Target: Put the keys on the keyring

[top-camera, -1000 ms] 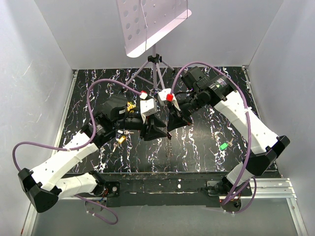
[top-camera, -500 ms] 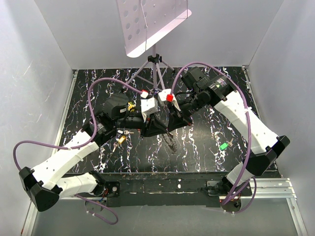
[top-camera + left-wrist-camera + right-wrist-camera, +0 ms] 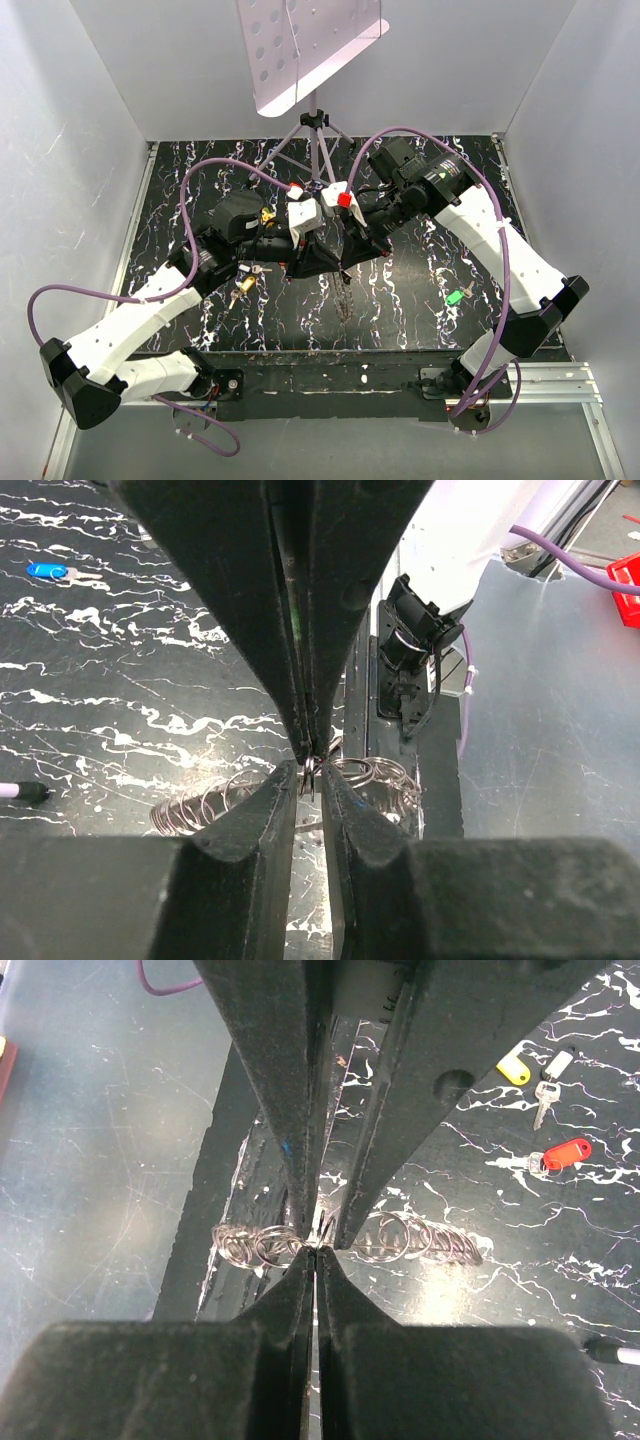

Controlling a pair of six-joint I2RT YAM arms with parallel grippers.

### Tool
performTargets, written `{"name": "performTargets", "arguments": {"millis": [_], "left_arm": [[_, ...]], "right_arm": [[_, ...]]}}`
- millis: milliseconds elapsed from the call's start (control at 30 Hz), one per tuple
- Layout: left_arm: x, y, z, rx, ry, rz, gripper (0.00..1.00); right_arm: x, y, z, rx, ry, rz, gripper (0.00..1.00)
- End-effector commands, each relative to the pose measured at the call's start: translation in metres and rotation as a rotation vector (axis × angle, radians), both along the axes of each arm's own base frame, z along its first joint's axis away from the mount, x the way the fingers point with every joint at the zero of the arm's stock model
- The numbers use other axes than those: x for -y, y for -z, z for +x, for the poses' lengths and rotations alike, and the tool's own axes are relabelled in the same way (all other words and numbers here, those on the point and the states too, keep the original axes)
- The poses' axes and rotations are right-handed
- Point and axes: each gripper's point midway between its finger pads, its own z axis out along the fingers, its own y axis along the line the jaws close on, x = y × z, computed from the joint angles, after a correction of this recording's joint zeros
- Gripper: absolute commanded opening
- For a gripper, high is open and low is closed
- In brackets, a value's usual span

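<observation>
1. The keyring shows edge on as a row of overlapping wire loops. It hangs in the air above the black marbled bench, at the spot where the two claws meet tip to tip.
2. The right claw is pressed together, and its tips pinch the wire near the keyring's middle.
3. The left claw faces it from the keyring's other side. Its fingers are drawn in to a thin slot with a strand of wire in it. I cannot tell whether it truly grips.
4. No key shows on the keyring. A red key, a yellow key and a pale-headed key lie loose on the bench, grouped on the left arm's side of the keyring.
5. A blue key and a green key lie on the right arm's side of the keyring, each well apart from it.
6. The task looks barely begun. The ring is lifted and perhaps being prised open, and every visible key is left to thread.
7. No brand, label or writing can be read in any view.
</observation>
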Motion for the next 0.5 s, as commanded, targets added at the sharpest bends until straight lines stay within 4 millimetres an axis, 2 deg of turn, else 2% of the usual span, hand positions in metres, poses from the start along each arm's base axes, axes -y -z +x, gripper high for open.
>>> {"name": "performTargets", "arguments": {"millis": [0,167,400,467], "left_arm": [[-0.0013,-0.0078,0.0031,0.012,-0.02,0.005,0.16],[-0.0018,-0.0076,0.0043,0.013,-0.029,0.009,0.15],[-0.001,-0.011,0.0034,0.007,-0.026,-0.002,0.0],[-0.0008,-0.0142,0.0022,0.009,-0.021,-0.012,0.0]], "right_arm": [[0.0018,-0.0104,-0.0119,-0.036,-0.019,0.023,0.01],[0.0007,-0.0099,-0.0123,-0.044,-0.019,0.023,0.01],[0.0005,-0.0094,-0.0124,-0.047,-0.02,0.023,0.01],[0.0004,-0.0097,-0.0129,-0.051,-0.019,0.024,0.01]]}}
